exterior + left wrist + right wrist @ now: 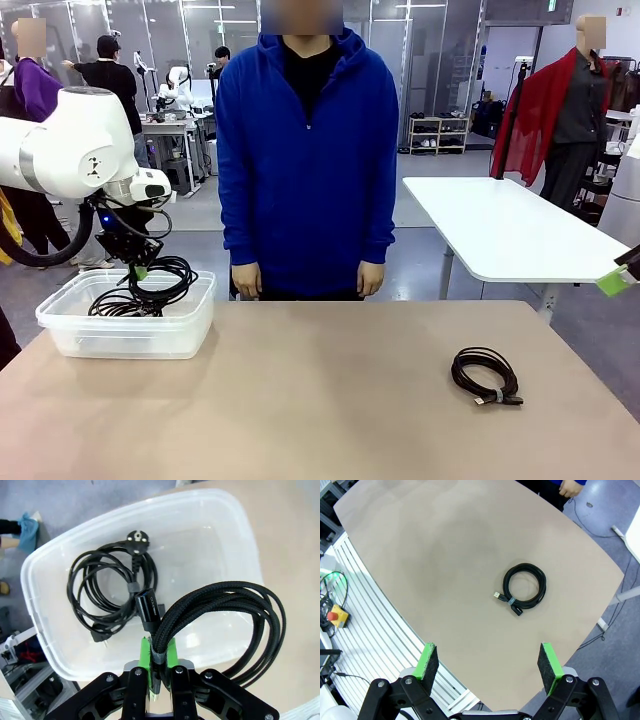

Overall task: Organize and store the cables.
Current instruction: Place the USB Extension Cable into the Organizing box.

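Cables' tub (130, 340): worktop (320, 400) left end; plugged coil (107, 592) lies inside.
Braided coil (235, 620): left fingers (145, 652) clamped on it, hanging over tub.
Loose coil (486, 376): worktop right, ahead of spread right fingers (427, 659); right arm nearer.

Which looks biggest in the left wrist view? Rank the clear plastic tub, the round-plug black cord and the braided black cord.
Largest: clear plastic tub.
Then braided black cord and, smallest, round-plug black cord; the braided one is nearer the camera.

Person in blue (307, 150) stands behind tan table (300, 400).
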